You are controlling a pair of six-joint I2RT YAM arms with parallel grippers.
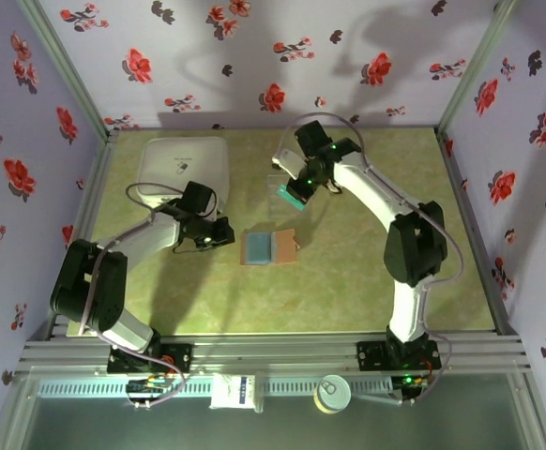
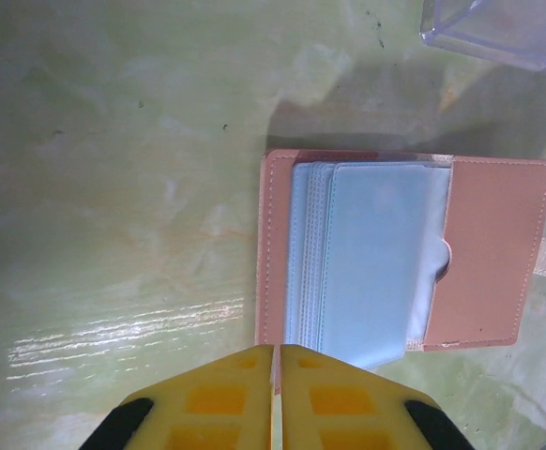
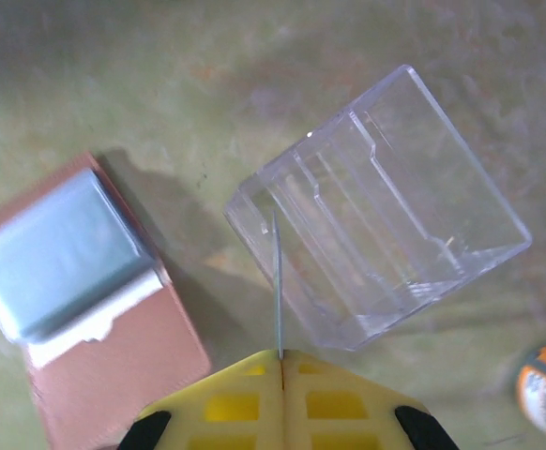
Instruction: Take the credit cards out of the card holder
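Pinched edge-on by the right hand [image 3: 280, 358], the credit card [image 1: 289, 196] could clip the rim of the clear tray [image 3: 442, 159] and slip; the left hand [image 2: 276, 349] is pressed together.

Open card holder [image 1: 268, 247] in the middle of the tabletop [image 1: 367, 291], tray [image 3: 386, 216] behind it.
My left fingers [image 2: 217, 398] sit just left of the card holder; my right fingers [image 3: 231, 408] pinch a card [image 1: 291, 195] on edge at the tray's rim, and the square container [image 1: 184, 164] lies at the back left.
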